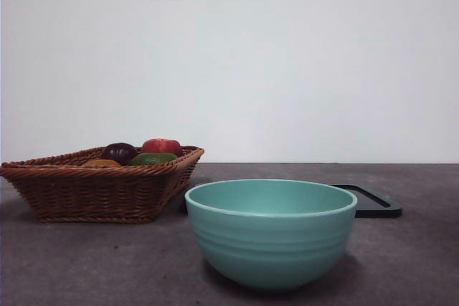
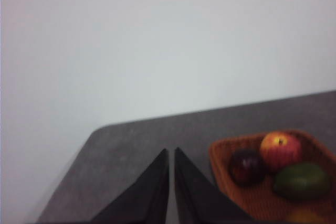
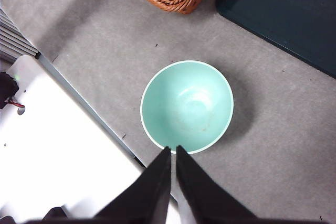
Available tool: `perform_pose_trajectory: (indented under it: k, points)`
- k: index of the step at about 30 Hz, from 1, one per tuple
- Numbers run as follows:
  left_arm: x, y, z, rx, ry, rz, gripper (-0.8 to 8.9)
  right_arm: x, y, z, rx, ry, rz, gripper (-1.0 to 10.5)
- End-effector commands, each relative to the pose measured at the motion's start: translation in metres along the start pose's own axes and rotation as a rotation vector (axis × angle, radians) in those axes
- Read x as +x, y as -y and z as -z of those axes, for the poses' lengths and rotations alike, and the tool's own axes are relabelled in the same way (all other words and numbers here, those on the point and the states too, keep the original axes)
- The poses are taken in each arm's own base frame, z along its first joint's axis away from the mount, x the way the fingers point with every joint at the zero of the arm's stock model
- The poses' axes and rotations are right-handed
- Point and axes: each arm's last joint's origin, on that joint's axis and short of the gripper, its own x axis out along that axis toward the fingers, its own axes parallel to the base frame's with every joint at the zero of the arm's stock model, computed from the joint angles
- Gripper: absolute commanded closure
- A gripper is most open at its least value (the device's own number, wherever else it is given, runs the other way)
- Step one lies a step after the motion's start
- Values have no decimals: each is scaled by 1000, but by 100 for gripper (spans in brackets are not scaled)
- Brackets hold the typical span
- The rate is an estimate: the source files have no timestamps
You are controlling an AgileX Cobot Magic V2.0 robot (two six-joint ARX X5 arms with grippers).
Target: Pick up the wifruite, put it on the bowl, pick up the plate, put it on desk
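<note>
From the front I see the small brownish-orange wifruite (image 1: 101, 163) low in the woven wicker basket (image 1: 93, 191), the mint-green ceramic bowl (image 1: 271, 234) empty nearby. My left gripper (image 2: 171, 153) hangs clenched beside the basket; I'd open first, then descend. My right gripper (image 3: 172, 151), clenched too, hovers over the bowl.

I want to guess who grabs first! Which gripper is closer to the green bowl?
Right. The right gripper hangs above the bowl, near its rim, jaws shut. The left gripper, also shut, is over by the basket of fruit, with no bowl in its view.
</note>
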Motion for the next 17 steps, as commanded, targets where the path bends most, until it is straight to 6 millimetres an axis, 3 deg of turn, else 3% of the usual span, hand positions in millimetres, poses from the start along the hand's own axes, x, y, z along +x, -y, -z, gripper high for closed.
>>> perform_pose_trajectory:
  k: [1, 7, 17]
  points:
    - [-3, 2, 20, 4, -11, -12, 797, -1, -3, -3, -23, 12, -12, 939]
    - [-6, 8, 62, 0, -66, -16, 797, -1, -3, -3, -24, 12, -12, 939]
    - [-10, 14, 98, -6, -133, -5, 797, -1, -3, -3, -24, 12, -12, 939]
